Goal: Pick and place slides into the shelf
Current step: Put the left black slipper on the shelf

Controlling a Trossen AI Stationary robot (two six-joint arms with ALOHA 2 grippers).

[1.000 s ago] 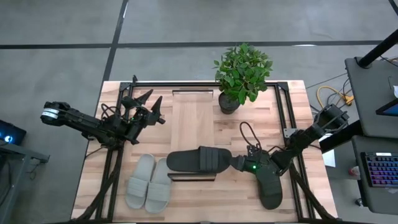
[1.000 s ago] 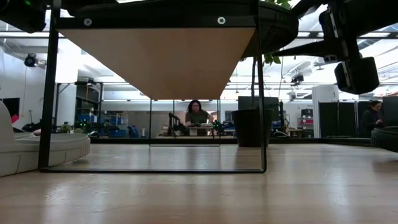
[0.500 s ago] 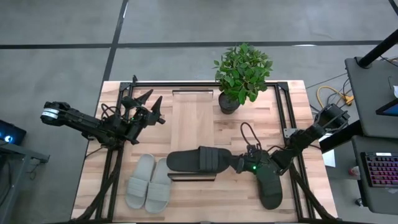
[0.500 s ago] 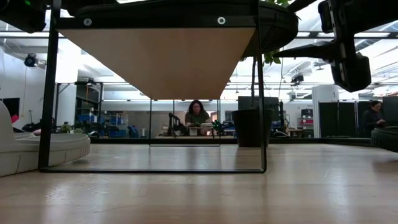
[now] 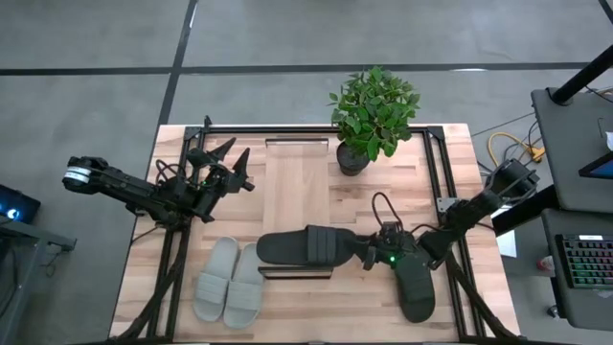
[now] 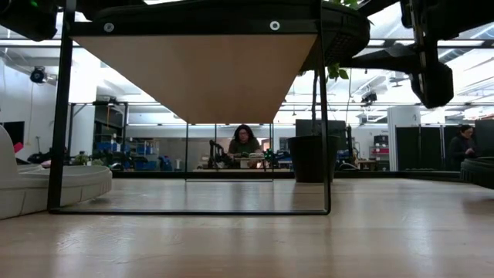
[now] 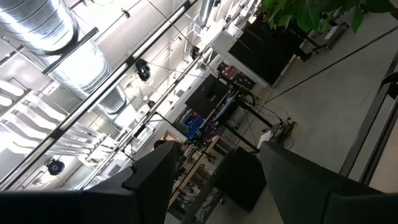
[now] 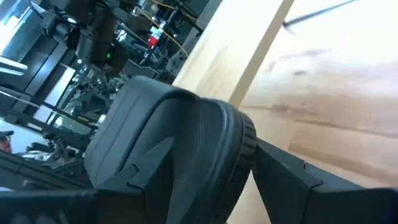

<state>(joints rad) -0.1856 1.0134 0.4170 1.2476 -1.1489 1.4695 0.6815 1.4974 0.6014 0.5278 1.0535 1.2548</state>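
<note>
On the shelf [image 5: 299, 187] front edge, right gripper [image 5: 372, 254] stands part open at the toe of a dark slide [image 5: 308, 245]; contact seems lost, though unclear. No legible markings. Farther left, left gripper [image 5: 230, 163] hangs open, empty.

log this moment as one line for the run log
right gripper: open at dark slide on shelf | second dark slide: table | left gripper: open, waiting | grey slides: table

Open shelf [image 5: 295, 182] top beside potted plant [image 5: 372, 113]
</note>
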